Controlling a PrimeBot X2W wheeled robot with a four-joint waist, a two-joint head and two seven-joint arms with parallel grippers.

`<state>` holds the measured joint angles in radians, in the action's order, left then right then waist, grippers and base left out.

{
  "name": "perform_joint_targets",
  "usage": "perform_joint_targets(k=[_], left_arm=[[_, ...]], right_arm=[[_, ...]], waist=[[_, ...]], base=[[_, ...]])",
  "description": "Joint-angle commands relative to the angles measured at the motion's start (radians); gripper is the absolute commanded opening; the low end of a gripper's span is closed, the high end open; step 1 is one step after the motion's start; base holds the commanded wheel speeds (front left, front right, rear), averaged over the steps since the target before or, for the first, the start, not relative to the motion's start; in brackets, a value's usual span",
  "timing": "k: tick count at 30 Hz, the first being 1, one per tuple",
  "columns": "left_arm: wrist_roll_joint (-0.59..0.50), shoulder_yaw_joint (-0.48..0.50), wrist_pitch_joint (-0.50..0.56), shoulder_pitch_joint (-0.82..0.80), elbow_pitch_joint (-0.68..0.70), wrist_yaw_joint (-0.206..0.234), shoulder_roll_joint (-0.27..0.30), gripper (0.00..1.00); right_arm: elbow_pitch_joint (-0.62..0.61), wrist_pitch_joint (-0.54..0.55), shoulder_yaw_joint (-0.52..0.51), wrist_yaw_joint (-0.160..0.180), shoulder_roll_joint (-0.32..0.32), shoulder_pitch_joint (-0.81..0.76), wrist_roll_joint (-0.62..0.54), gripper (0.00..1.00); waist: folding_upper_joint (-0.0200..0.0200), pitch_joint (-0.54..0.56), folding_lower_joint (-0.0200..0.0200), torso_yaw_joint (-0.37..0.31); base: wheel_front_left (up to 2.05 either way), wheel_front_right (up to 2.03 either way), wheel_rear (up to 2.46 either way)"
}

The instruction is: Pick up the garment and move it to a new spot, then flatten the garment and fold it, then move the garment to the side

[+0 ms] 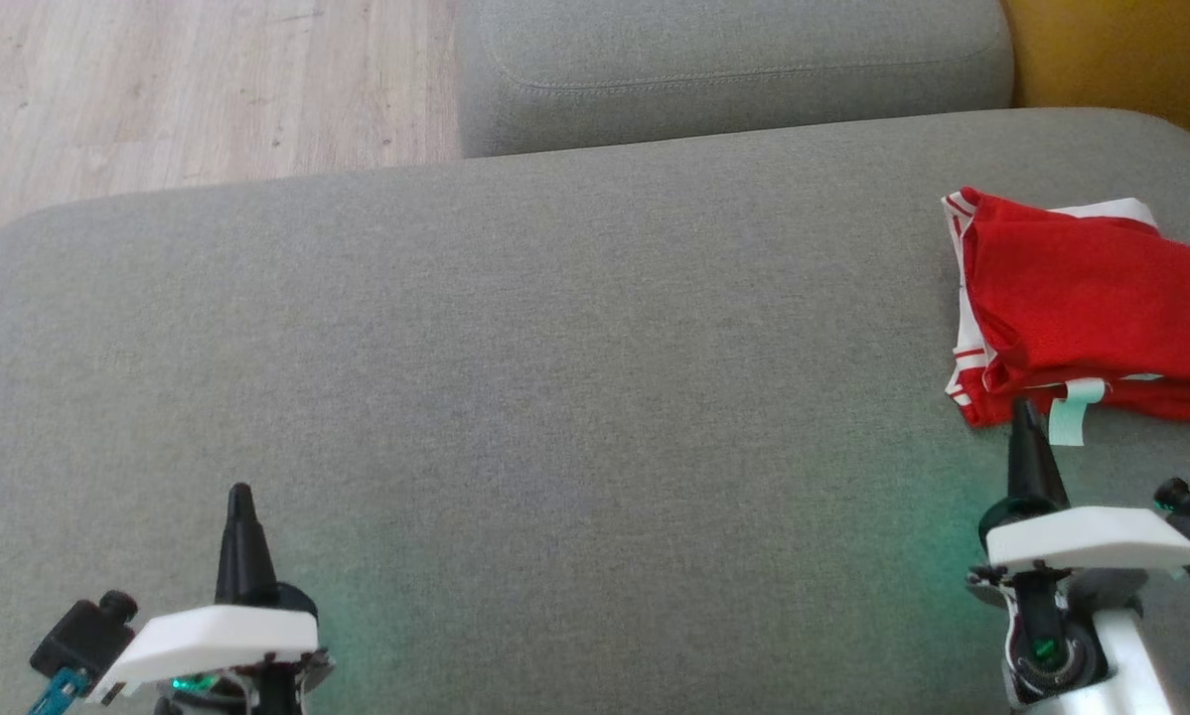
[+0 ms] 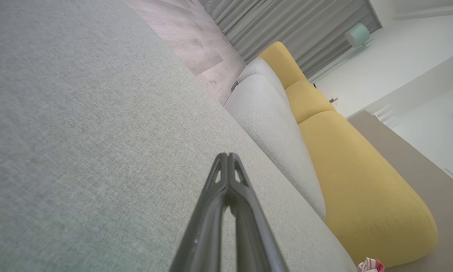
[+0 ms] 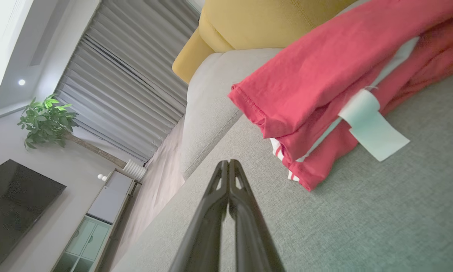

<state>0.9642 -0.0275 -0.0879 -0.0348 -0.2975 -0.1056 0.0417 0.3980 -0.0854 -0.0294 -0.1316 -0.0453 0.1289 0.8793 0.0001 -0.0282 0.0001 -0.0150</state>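
Observation:
The garment (image 1: 1087,303) is red with white striped trim and a pale tag, and it lies folded at the right side of the grey cushion (image 1: 555,348). In the right wrist view the garment (image 3: 325,87) lies just ahead and to the right of my fingers. My right gripper (image 1: 1024,409) is shut and empty, its tip just short of the garment's near edge. My left gripper (image 1: 240,494) is shut and empty, low at the left over bare cushion. A corner of the garment (image 2: 370,265) peeks in at the bottom right of the left wrist view.
A second grey cushion (image 1: 734,70) lies beyond the first one, with yellow upholstery (image 1: 1121,55) at the far right. Wooden floor (image 1: 198,89) shows at the top left. The right wrist view takes in curtains, a plant (image 3: 47,119) and a dark screen (image 3: 14,200).

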Motion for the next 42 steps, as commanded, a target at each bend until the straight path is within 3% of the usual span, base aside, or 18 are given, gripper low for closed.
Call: perform_joint_targets(k=[1,42], left_arm=[[0.021,0.030,0.005,-0.051,0.037,-0.007,0.004,0.00],[0.406,0.099,0.126,-0.065,0.046,-0.018,0.007,0.00]], right_arm=[[-0.043,0.007,0.004,0.000,-0.003,0.029,0.025,0.00],[-0.111,0.125,-0.051,0.001,-0.004,-0.002,0.460,0.00]], waist=[[-0.0001,0.000,0.0000,0.000],[-0.0001,0.016,0.0000,0.009]], base=[[0.00,0.00,0.00],[0.00,0.00,0.00]])
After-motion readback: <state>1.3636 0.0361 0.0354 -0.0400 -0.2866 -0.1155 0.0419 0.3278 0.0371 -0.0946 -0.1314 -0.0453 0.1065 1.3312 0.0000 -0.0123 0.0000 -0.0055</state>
